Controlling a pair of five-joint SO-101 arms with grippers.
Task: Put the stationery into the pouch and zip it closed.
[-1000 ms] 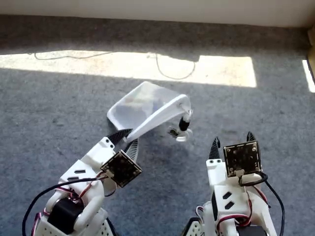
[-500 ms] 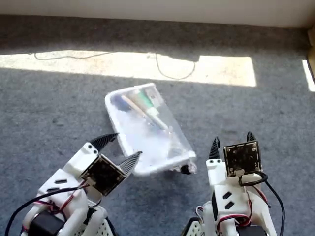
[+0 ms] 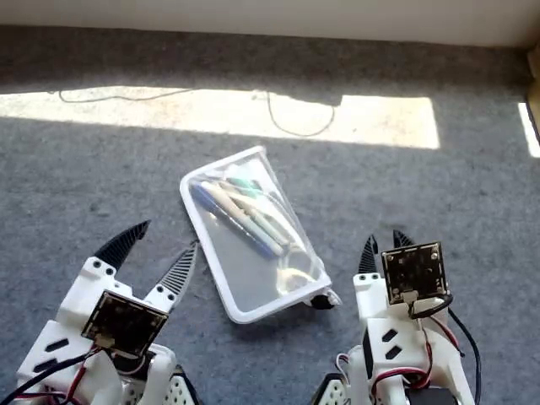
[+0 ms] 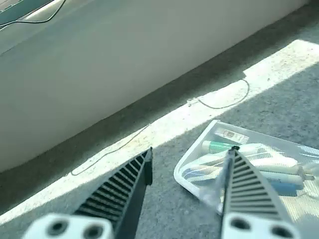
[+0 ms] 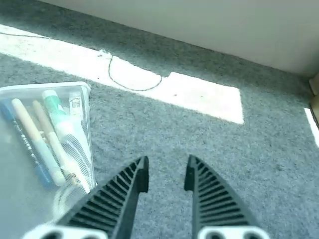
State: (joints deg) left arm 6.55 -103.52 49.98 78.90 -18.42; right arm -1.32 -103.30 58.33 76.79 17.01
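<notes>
As seen from the high view, the pouch (image 3: 253, 253) lies flat on grey carpet (image 3: 439, 202) ahead of both arms, with pens (image 3: 240, 215) inside and the zipper pull (image 3: 322, 299) at its near corner. The left gripper (image 3: 160, 247) is spread wide and empty; the right gripper (image 3: 382, 245) is narrowly parted and empty.

Left wrist view: clear soft plastic with a white rim (image 4: 193, 148), judged light, limp and slippery.

Right wrist view: the rounded pens are likely to roll. Grip at the pull or rim is advised.

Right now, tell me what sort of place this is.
Probably the floor of an indoor room rather than a tabletop: grey carpet runs up to a pale wall, and a thin cable lies across a sun patch.
</notes>
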